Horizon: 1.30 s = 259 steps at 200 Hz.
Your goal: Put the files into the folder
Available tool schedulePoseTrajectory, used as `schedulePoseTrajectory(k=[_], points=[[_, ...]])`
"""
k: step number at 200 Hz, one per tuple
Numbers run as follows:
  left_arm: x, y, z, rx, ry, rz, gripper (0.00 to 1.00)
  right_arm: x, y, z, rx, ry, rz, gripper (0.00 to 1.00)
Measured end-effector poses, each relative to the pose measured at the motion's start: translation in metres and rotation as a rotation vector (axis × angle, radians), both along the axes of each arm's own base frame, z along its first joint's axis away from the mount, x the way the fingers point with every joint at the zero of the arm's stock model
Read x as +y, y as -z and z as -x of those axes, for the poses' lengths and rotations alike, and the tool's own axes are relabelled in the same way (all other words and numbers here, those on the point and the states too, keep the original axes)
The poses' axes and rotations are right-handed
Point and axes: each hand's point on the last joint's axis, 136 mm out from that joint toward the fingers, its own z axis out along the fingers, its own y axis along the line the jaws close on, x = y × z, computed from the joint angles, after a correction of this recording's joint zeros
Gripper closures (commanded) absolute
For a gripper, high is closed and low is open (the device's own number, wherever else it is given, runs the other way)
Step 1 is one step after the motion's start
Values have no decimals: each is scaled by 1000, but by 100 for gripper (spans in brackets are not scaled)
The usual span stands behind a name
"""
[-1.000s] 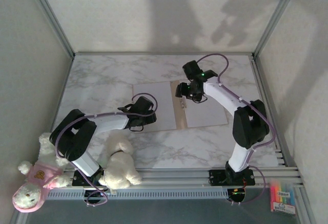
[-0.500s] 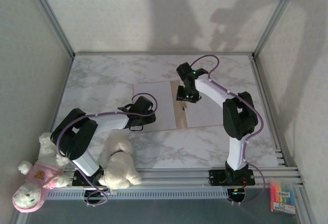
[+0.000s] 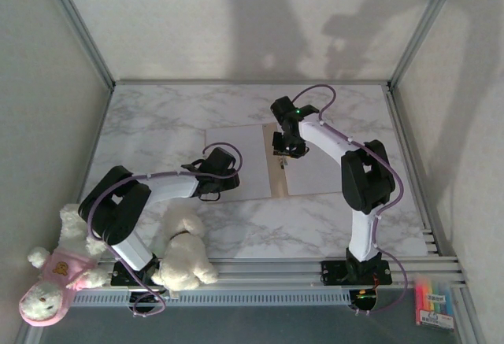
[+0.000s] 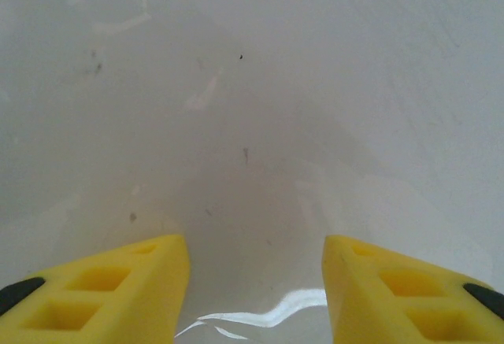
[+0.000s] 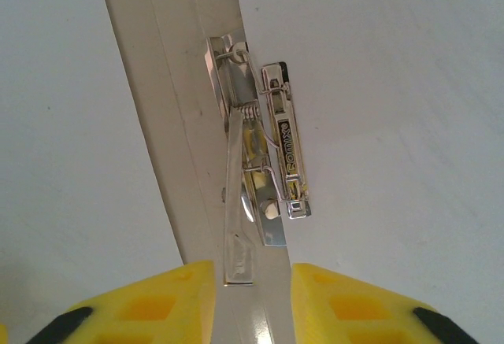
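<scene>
Folder: flat tan-brown cardboard folder (image 3: 276,179) lies open mid-table, its spine running near-to-far.
Files: plain white paper sheets (image 3: 236,159) lie flat on either side of that spine.
Left gripper (image 4: 253,253): spread, low over the sheet left of the spine.
Right gripper (image 5: 252,273): spread, over the spine, the farther arm.
Clip: silver metal spring clamp (image 5: 264,179), lengthwise on the spine, just ahead of the right gripper.

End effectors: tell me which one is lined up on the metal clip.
The right end effector, its open jaws flanking the metal clip on the folder's tan spine; the left end effector faces a plain white sheet.
</scene>
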Motion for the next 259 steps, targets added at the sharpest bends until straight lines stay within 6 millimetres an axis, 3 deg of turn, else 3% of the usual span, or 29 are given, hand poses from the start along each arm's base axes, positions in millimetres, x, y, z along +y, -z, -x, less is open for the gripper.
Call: schedulePoseTrajectory(k=[80, 140, 259], points=[[-2, 1, -3, -4, 1, 0, 51, 2, 4, 2, 17, -4, -10, 74], [-1, 1, -3, -1, -1, -6, 53, 3, 0, 0, 18, -11, -6, 68], [-1, 2, -3, 0, -1, -6, 53, 3, 2, -2, 21, -29, 6, 82]])
